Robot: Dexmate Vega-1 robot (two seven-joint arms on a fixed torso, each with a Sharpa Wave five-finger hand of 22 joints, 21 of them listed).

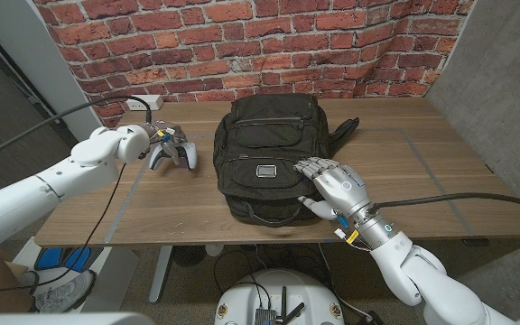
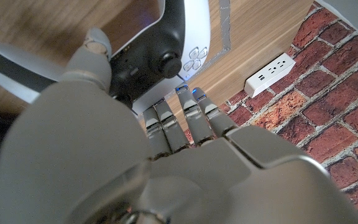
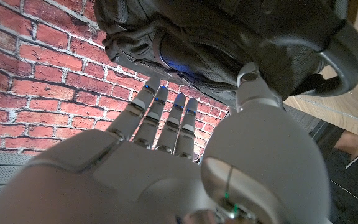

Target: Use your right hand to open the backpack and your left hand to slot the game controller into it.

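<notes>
Right hand [image 1: 334,187]: above the backpack [image 1: 264,144], over its near right part, fingers spread and stretched toward the front pocket, thumb down by the carry handle [image 1: 264,215] at the near edge. Nothing grasped; palm is held clear of the fabric. In the right wrist view the fingers [image 3: 166,118] are straight and apart, and the thumb tip sits against the bag's dark fabric.

Left hand [image 1: 156,140]: at the game controller [image 1: 171,153], over the table's left part. In the left wrist view the fingers [image 2: 179,118] reach just up to the controller's black centre and the thumb lies over its body beside the stick. Gripping it. Whether the controller rests on the wood or is held up off it can't be told.

Counts: one backpack, black, lying flat mid-table, looks zipped shut, strap [image 1: 343,128] trailing off its far right. One controller, white and black, just left of the bag, not touching it. One white power strip [image 1: 145,103] at the far left edge against the brick wall [image 1: 242,45]. One wooden table [image 1: 422,171].
</notes>
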